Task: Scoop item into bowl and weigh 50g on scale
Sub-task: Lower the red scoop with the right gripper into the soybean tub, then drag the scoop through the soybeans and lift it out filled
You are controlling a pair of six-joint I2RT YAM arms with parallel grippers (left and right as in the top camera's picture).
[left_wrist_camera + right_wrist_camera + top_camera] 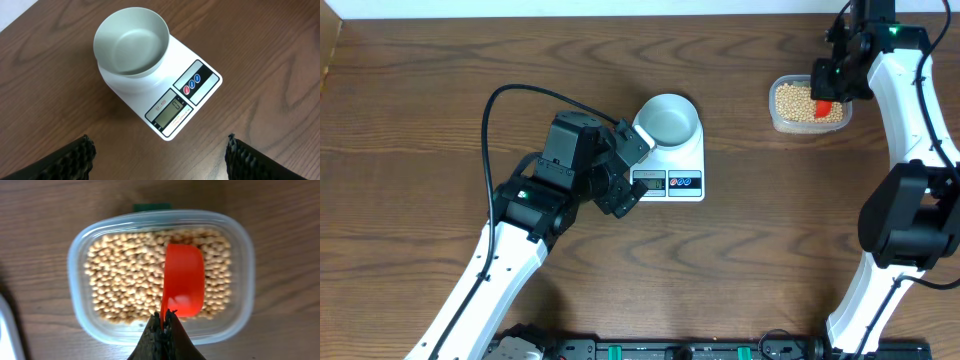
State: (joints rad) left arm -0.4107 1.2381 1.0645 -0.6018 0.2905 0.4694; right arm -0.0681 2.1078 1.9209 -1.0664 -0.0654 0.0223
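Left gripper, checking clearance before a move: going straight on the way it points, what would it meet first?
Probably the scale, display end first; the bowl sits further back on it. Depth is unclear, so the left gripper might pass above.

A dark brown tabletop with a bold, wavy wood grain fills nearly everything I can see, its lines running side to side. Beyond its far edge there is a thin pale strip; wall or floor, I cannot tell. Along the near edge lies a black rail with small green parts. The light is even and falls from above, leaving soft shadows and a faint sheen on the wood
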